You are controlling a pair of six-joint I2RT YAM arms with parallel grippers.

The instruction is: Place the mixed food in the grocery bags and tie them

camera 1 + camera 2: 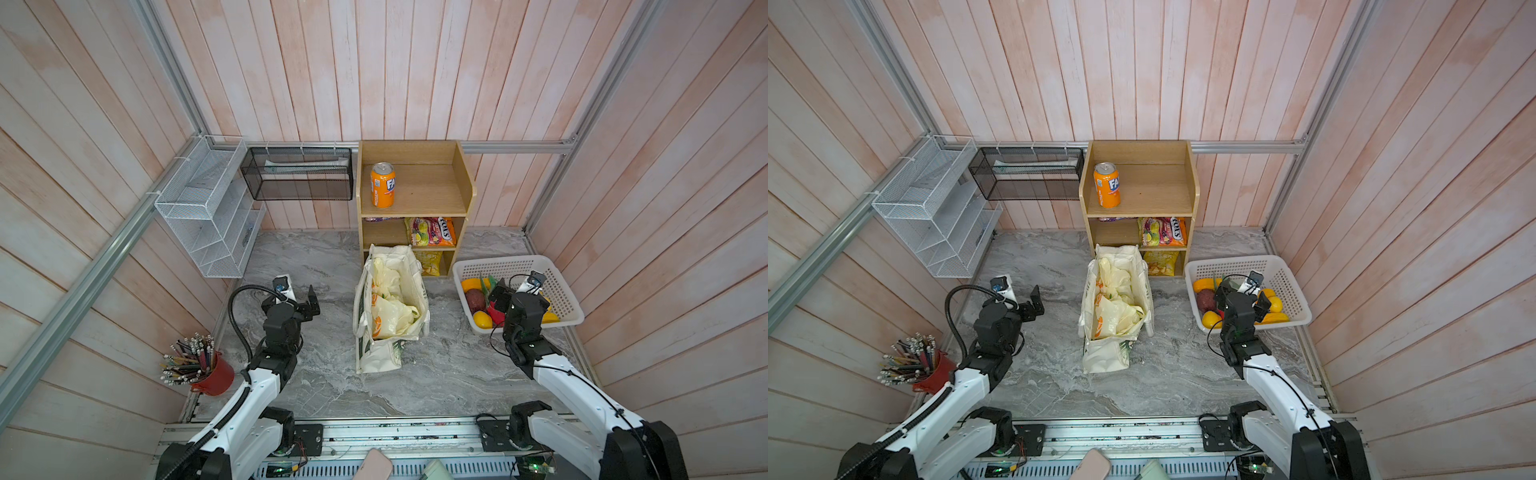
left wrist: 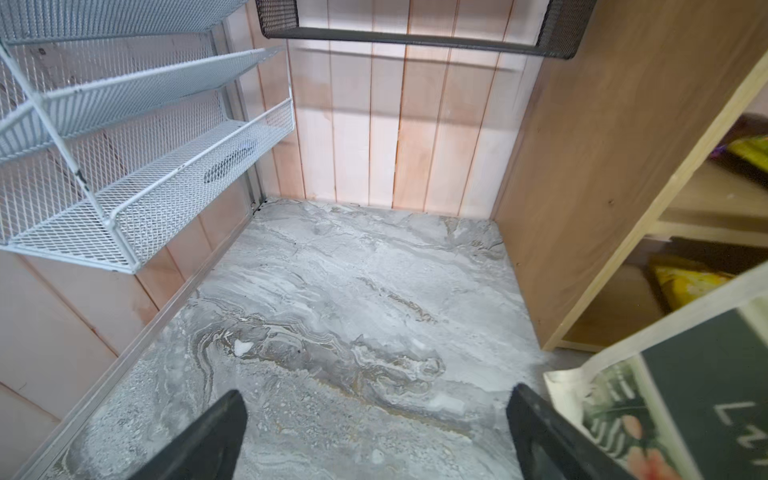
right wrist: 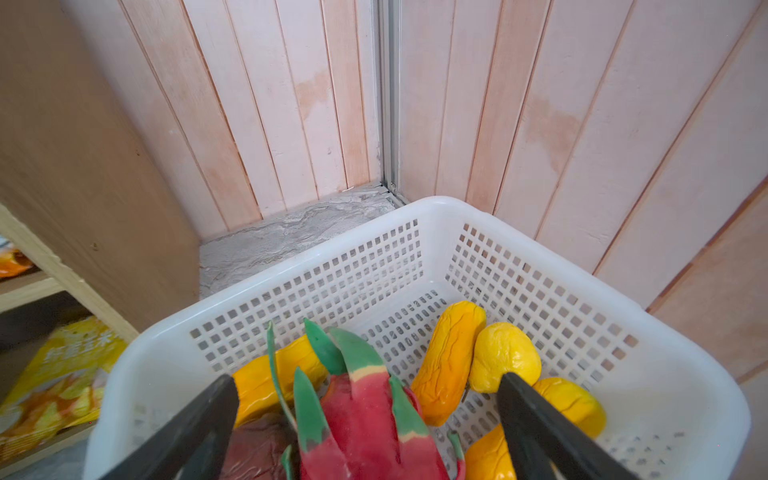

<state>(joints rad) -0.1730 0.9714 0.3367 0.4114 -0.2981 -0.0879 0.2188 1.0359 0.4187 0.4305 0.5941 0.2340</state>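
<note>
The grocery bags stand mid-floor in both top views. A cream canvas tote [image 1: 380, 359] [image 1: 1104, 359] stands open, with the pale-yellow plastic bag [image 1: 388, 318] [image 1: 1115, 318] crumpled inside it. The mixed food is visible in the white basket. My left gripper [image 1: 301, 297] [image 1: 1025, 301] [image 2: 376, 399] hangs open over bare marble, left of the tote [image 2: 685, 395], with nothing between its fingers. My right gripper [image 1: 505, 297] [image 1: 1241, 295] [image 3: 365, 382] stands open over the white basket [image 3: 415, 208]. A red-and-green dragon fruit [image 3: 365, 419] lies below, between its spread fingers and apart from them.
A wooden shelf [image 1: 415, 187] behind the tote carries an orange soda can [image 1: 382, 185] and chip packets [image 1: 432, 232]. The basket [image 1: 519, 262] holds yellow fruit [image 3: 449, 357]. A white wire rack [image 1: 199, 208] and a black one [image 1: 299, 174] hang at left. A red pencil cup [image 1: 216, 376] stands front left.
</note>
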